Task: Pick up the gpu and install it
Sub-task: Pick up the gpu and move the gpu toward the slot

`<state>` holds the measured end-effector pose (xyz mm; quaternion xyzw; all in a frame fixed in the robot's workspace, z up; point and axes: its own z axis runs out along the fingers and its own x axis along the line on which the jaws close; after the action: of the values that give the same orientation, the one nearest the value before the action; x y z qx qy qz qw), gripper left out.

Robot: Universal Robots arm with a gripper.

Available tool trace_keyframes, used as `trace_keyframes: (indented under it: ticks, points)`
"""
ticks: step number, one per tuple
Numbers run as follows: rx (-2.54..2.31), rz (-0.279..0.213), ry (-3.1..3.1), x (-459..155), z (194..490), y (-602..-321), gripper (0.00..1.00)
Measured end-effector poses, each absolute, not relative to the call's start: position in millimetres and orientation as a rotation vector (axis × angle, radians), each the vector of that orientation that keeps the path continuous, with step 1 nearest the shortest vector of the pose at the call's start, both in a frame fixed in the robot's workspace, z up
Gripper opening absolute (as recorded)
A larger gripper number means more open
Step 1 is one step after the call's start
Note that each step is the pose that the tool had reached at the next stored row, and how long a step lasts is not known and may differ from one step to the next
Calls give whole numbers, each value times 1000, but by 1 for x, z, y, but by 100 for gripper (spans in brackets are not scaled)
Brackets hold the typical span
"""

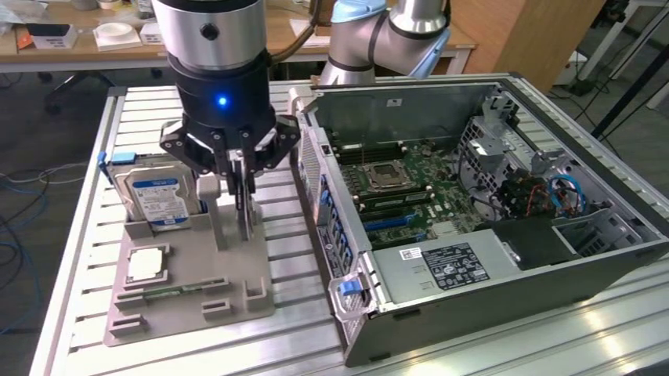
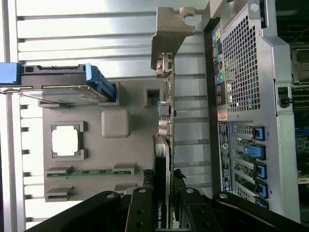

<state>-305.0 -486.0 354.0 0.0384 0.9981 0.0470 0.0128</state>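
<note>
The gpu (image 1: 244, 207) is a thin dark card standing on edge over the grey holder tray (image 1: 193, 313), beside the open computer case (image 1: 491, 258). My gripper (image 1: 241, 176) comes straight down on it, with a finger pressed against each flat side of its upper edge. In the wrist view the gpu (image 2: 163, 145) runs edge-on away from my gripper (image 2: 163, 212), and its silver bracket (image 2: 171, 34) is at the far end. Whether the card's lower edge still rests in the tray I cannot tell. The motherboard (image 1: 403, 196) lies exposed inside the case.
A silver hard drive (image 1: 157, 196) with a blue-white label stands on the tray, with a square CPU chip (image 1: 146, 265) and a green memory stick (image 1: 172, 291) nearer the tray's front. The case's rear panel (image 2: 241, 96) stands close beside the card. A slatted aluminium table (image 1: 78, 258) carries everything.
</note>
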Motion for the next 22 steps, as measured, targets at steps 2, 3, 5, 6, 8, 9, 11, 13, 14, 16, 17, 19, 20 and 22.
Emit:
trace_keyframes:
  ticks: [2,3,5,6,8,9,11,13,14,16,17,19,20,22]
  points:
    - [120,146,3110,-305,355,-486,26]
    - [120,146,3110,-305,356,-486,26]
    - [120,146,3111,-305,358,-485,26]
    - [120,145,3111,-305,358,-485,26]
    - [120,145,3111,-305,360,-485,26]
    - [120,145,3111,-305,360,-484,26]
    - [120,145,3111,-305,362,-484,26]
    - [120,144,3111,-305,363,-484,26]
    - [120,144,3111,-305,364,-484,26]
    - [120,144,3112,-305,365,-483,26]
    - [120,143,3112,-305,366,-483,26]
    - [120,141,3112,-304,371,-479,26]
    - [120,139,3112,-303,373,-475,26]
    - [120,138,3112,-302,374,-474,26]
